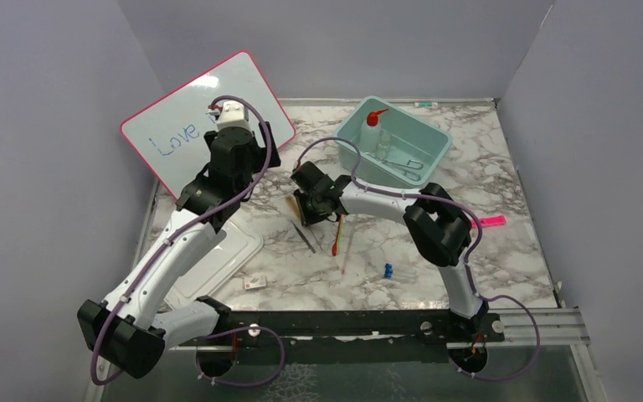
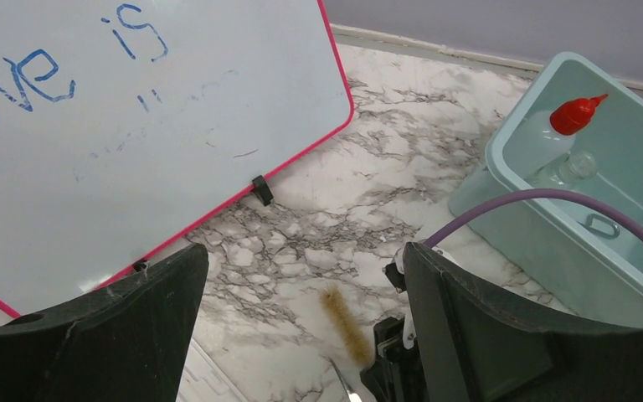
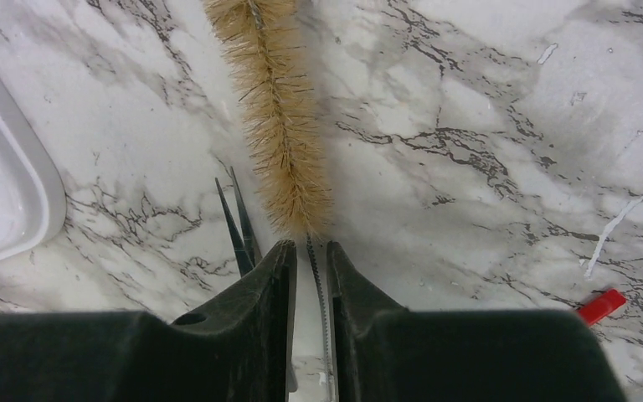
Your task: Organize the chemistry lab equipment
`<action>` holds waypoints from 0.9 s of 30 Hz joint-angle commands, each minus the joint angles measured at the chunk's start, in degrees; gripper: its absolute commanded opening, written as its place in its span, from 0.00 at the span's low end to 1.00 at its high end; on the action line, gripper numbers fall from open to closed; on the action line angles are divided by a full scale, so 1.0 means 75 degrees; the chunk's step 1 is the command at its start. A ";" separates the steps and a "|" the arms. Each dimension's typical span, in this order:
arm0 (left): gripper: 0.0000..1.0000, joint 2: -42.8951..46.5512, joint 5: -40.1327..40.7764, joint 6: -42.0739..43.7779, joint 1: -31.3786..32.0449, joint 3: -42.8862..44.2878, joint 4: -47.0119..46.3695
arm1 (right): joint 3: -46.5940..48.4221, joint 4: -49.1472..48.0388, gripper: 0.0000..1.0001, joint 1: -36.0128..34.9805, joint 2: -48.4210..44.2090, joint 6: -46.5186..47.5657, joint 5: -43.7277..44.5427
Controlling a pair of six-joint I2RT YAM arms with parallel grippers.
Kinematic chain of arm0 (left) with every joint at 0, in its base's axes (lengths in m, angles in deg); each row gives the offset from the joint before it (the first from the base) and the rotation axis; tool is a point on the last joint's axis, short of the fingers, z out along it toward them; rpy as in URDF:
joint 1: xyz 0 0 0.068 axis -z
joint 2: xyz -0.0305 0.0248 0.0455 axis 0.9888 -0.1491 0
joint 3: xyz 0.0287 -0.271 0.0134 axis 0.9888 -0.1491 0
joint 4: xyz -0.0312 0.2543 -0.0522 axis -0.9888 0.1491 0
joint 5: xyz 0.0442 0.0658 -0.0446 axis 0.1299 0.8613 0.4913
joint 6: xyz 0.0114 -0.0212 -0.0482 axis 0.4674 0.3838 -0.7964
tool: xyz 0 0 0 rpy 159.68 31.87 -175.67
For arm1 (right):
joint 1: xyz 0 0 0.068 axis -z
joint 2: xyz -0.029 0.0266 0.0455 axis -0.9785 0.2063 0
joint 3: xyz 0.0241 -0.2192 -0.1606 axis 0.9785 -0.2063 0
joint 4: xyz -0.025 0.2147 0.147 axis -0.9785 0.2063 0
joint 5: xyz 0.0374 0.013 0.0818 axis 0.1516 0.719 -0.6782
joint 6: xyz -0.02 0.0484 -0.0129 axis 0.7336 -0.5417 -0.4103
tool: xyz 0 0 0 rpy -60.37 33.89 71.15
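Observation:
The brown-bristle brush (image 3: 276, 109) lies on the marble table, its twisted wire stem running between my right gripper's fingers. The right gripper (image 3: 310, 247) is down at the table with its jaws narrowed round that stem; a slim gap still shows on the left side. Dark tweezers (image 3: 239, 222) lie just left of it. A thin red stick (image 1: 337, 237) and a clear rod (image 1: 347, 251) lie nearby. The squeeze bottle with a red cap (image 1: 374, 124) and metal forceps (image 1: 410, 165) lie in the teal bin (image 1: 353, 144). My left gripper (image 2: 306, 251) hangs wide open and holds nothing, above the table by the whiteboard.
The pink-framed whiteboard (image 1: 188, 121) leans at the back left. A white tray (image 1: 226, 255) lies at the left front, with a small tag (image 1: 254, 283) beside it. Clear tubes with blue caps (image 1: 388, 270) and a pink piece (image 1: 492, 221) lie to the right. Grey walls enclose the table.

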State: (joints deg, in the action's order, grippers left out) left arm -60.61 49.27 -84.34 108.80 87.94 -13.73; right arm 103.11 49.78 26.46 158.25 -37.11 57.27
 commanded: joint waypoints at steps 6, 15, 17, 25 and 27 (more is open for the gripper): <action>0.89 -0.0093 0.0045 0.0028 -0.0058 0.0326 0.0038 | 0.0206 0.0296 0.03 -0.0012 0.0242 0.0316 0.0486; 0.89 -0.0079 0.0033 0.0094 -0.0076 0.0595 0.0075 | 0.0193 0.0058 0.01 0.0154 -0.1318 0.1480 0.0753; 0.89 -0.0089 0.0005 0.0081 -0.0076 0.0666 0.0060 | 0.0169 -0.0022 0.01 0.0411 -0.1820 0.1771 0.0518; 0.89 -0.0266 -0.0527 0.0035 -0.0076 0.0671 -0.0271 | 0.0057 -0.0221 0.01 0.2234 -0.3585 0.3093 -0.1026; 0.89 -0.0383 -0.0728 -0.0023 -0.0076 0.0634 -0.0381 | 0.0010 -0.0188 0.01 0.2887 -0.3804 0.3370 -0.1670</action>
State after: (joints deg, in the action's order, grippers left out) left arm -61.99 47.90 -84.16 108.47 91.91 -13.35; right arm 103.61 48.43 41.52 132.15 -18.67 54.08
